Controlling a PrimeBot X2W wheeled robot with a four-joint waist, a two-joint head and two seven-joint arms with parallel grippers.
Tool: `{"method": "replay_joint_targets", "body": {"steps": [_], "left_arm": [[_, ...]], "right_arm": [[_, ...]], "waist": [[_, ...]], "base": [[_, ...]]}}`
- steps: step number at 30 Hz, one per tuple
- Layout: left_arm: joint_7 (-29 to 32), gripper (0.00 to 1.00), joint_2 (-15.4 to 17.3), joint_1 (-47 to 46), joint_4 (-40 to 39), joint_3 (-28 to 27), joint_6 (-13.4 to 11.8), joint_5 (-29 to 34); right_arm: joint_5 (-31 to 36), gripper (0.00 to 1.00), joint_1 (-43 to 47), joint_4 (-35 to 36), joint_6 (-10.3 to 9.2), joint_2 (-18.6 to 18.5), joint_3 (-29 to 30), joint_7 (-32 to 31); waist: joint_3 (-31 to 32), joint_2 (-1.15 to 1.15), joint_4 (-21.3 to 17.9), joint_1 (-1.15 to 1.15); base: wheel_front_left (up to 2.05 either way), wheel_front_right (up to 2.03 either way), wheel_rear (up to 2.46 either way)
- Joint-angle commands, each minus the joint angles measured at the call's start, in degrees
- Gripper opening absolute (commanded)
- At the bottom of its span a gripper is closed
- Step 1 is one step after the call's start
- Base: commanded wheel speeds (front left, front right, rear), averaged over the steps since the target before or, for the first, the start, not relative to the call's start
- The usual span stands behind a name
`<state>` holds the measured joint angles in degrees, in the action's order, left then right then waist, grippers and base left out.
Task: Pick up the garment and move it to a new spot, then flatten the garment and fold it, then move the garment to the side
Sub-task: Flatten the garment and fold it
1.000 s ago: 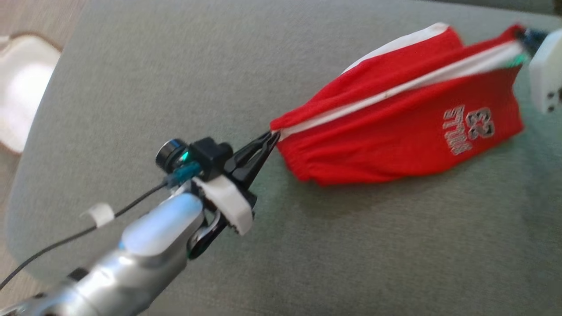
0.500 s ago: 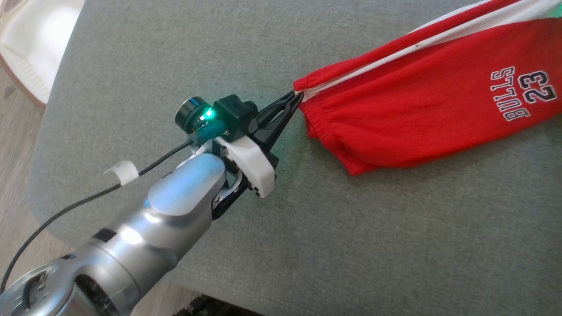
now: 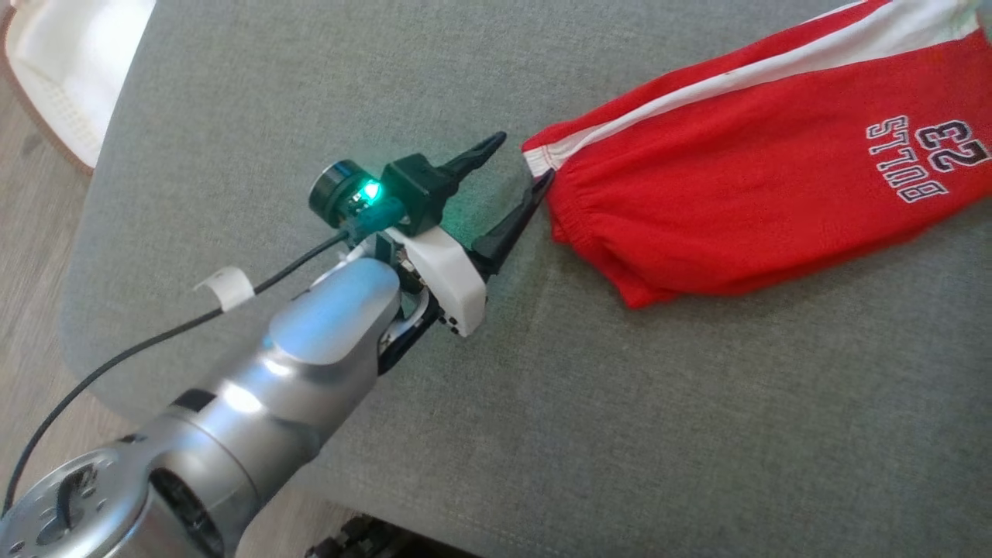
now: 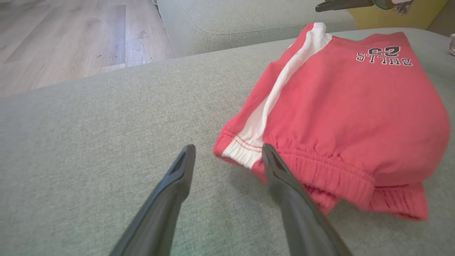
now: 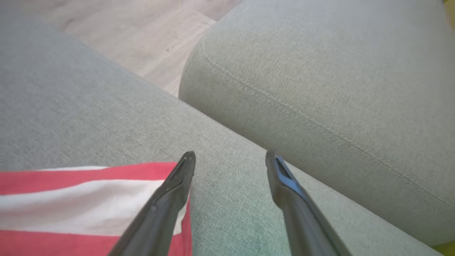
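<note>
Left claw (image 3: 523,157) spread just beside garment (image 3: 736,201); garment lies on cushion (image 3: 620,426).

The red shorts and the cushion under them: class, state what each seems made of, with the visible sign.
Red shorts: soft knit, probably cotton jersey, matt; it puckers at the elastic waistband and lies in limp folds. Cushion: woven upholstery cloth, grey-green, matt; a fine flecked weave shows.
</note>
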<state>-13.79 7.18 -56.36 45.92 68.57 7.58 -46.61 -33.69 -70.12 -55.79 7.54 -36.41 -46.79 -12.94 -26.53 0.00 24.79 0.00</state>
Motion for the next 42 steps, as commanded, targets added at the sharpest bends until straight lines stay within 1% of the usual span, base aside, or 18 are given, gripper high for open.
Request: {"method": "replay_joint_targets", "body": {"steps": [1,3,5,7,9,13,15,16,19,20,22,24,28,32,34,36,42], "left_arm": [[-0.87,1.00,1.96,-2.57,-0.37,-1.81,-0.11,-0.55],[-1.04,1.00,2.73,-2.23,-0.13,-3.20,-0.15,-0.97],[-1.14,1.00,3.75,-1.69,-0.57,-5.56,-0.92,-1.38],[-1.17,1.00,5.08,-0.66,-2.69,-9.35,-2.39,-1.24],[-1.18,1.00,6.87,1.07,-5.58,-12.96,-4.27,0.26],[-1.19,1.00,9.52,7.14,-12.75,-20.87,-7.58,3.14],[-1.19,1.00,10.38,10.73,-16.48,-24.91,-9.08,4.48],[-1.19,1.00,10.79,14.68,-20.28,-29.06,-10.36,5.79],[-1.20,1.00,10.80,20.93,-25.41,-34.73,-11.53,7.82],[-1.20,1.00,10.80,20.93,-25.41,-34.73,-11.53,7.82],[-1.20,1.00,10.28,25.19,-27.88,-38.14,-12.03,8.96],[-1.20,1.00,9.62,29.13,-29.59,-40.77,-12.00,10.27],[-1.20,1.00,8.11,35.55,-31.19,-44.84,-11.45,13.03],[-1.20,1.00,5.99,41.11,-31.87,-48.11,-10.10,15.60],[-1.20,1.00,4.88,43.93,-31.66,-49.65,-9.32,16.33],[-1.20,1.00,3.85,47.32,-31.34,-51.42,-8.47,18.63],[-1.20,1.00,0.87,50.86,-31.96,-54.36,-6.15,22.04]], "right_arm": [[-0.04,1.00,-0.68,0.23,-0.05,1.05,0.73,2.13],[-0.30,1.00,0.02,-1.28,-0.05,2.55,1.64,5.61],[-0.40,1.00,0.73,-1.97,-0.05,3.74,2.49,10.15],[-1.20,1.00,1.85,-2.30,-0.05,5.06,3.67,14.59],[-2.22,1.00,3.33,-2.22,-0.05,6.35,4.73,18.50],[-4.19,1.00,7.20,-1.58,-0.05,8.43,7.28,25.18],[-4.70,1.00,9.41,-0.45,-0.05,9.34,8.81,26.85],[-4.90,1.00,12.08,1.33,-0.05,10.16,11.02,27.65],[-4.06,1.00,17.20,6.31,-0.05,11.53,16.34,27.88],[-4.06,1.00,17.20,6.31,-0.05,11.53,16.34,27.88],[-2.58,1.00,22.28,10.30,-0.05,13.00,20.66,27.90],[-0.43,1.00,27.89,13.88,-0.05,14.86,24.77,27.91],[4.01,1.00,38.90,20.21,-0.05,19.70,32.29,27.92],[7.49,1.00,48.40,25.89,-0.05,25.10,38.98,27.93],[9.26,1.00,52.41,28.04,-0.05,27.60,40.81,27.93],[11.22,1.00,57.29,30.15,-0.05,30.21,42.43,27.89],[14.38,1.00,61.17,33.63,-0.05,32.30,43.21,26.24]], "waist": [[0.98,0.00,-0.69,0.00],[2.42,0.00,-1.58,0.00],[4.13,0.00,-2.62,0.00],[6.09,0.00,-3.79,0.00],[8.24,0.00,-5.13,0.00],[12.84,0.00,-7.63,0.00],[14.86,0.00,-8.85,0.00],[16.89,0.00,-10.07,0.00],[19.48,0.00,-11.90,0.00],[19.48,0.00,-11.90,0.00],[21.16,0.00,-13.06,0.00],[22.64,0.00,-14.03,0.00],[24.77,0.00,-15.40,0.00],[26.28,0.00,-16.36,0.00],[26.96,0.00,-16.87,0.00],[28.00,0.00,-17.25,0.00],[28.04,0.00,-17.37,0.00]], "base": [[0.00,0.00,0.00],[0.00,0.00,0.00],[0.00,0.00,0.00],[0.00,0.00,0.00],[0.00,0.00,0.00],[0.00,0.00,0.00],[0.00,0.00,0.00],[0.00,0.00,0.00],[0.00,0.00,0.00],[0.00,0.00,0.00],[0.00,0.00,0.00],[0.00,0.00,0.00],[0.00,0.00,0.00],[0.00,0.00,0.00],[0.00,0.00,0.00],[0.00,0.00,0.00],[0.00,0.00,0.00]]}}
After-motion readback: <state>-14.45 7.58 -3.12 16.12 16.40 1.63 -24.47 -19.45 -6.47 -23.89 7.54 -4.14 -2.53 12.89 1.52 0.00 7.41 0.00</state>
